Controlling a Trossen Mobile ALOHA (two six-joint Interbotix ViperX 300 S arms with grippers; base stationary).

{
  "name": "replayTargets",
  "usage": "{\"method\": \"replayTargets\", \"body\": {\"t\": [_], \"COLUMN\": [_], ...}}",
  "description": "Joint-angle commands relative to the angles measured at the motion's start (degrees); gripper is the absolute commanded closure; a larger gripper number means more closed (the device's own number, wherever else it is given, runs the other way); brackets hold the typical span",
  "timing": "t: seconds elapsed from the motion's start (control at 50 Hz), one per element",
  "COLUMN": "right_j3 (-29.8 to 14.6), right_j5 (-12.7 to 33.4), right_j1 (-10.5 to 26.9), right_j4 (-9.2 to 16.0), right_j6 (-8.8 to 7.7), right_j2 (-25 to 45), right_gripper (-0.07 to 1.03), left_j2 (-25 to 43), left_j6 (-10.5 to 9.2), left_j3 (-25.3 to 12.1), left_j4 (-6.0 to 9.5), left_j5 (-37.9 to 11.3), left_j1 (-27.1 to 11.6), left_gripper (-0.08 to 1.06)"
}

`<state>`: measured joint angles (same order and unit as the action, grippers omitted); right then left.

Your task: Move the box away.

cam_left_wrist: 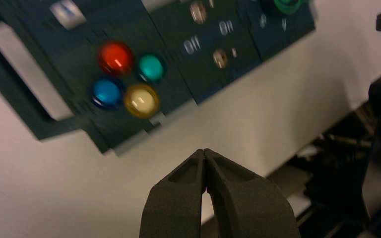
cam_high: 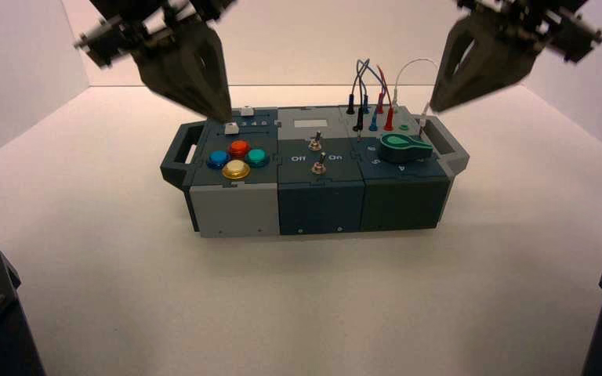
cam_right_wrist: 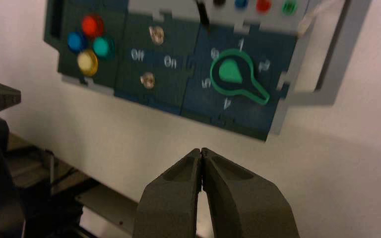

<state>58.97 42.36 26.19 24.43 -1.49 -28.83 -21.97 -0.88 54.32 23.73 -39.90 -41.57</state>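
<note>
The box point(cam_high: 313, 168) sat mid-table; both the left gripper point(cam_left_wrist: 204, 154) and right gripper point(cam_right_wrist: 201, 152) hovered in front of its ends, tips pressed together. Only the high view clearly showed the wires point(cam_high: 372, 82); the handles got cropped in the wrist views.

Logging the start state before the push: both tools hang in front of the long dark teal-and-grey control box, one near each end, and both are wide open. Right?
Not quite: both tools are shut. The left wrist view shows the left tool with its tips pressed together, and the right wrist view shows the same for the right tool. They do hang in front of the long dark teal-and-grey control box, one near each end.
</note>
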Motion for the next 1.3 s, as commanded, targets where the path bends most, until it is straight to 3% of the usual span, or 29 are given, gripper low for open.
{"method": "replayTargets", "body": {"t": [0.02,0.26,0.48,0.8,1.3], "right_j3": [0.35,0.79,-0.26,-2.2,-4.22], "right_j5": [-0.26,-2.29,-4.83,-7.12,-12.3], "right_j1": [1.58,3.34,5.27,5.8,5.8], "right_j4": [1.58,2.64,3.16,3.16,2.99], "right_j6": [-0.35,-0.79,-0.88,-1.67,-2.37], "right_j2": [1.67,7.56,12.66,19.42,27.69], "right_gripper": [0.98,0.98,0.98,0.98,0.98], "left_j2": [0.88,2.55,7.12,16.0,22.41], "left_j6": [-0.62,-0.88,0.26,2.46,5.1], "left_j3": [-0.62,0.09,0.62,-2.37,-4.31], "left_j4": [0.7,0.7,0.26,0.18,-0.7], "left_j5": [-0.26,-0.26,0.53,1.23,5.01], "left_j1": [-0.79,-0.88,-0.88,-0.97,-0.97], "left_gripper": [1.01,1.01,1.01,1.01,1.01]}}
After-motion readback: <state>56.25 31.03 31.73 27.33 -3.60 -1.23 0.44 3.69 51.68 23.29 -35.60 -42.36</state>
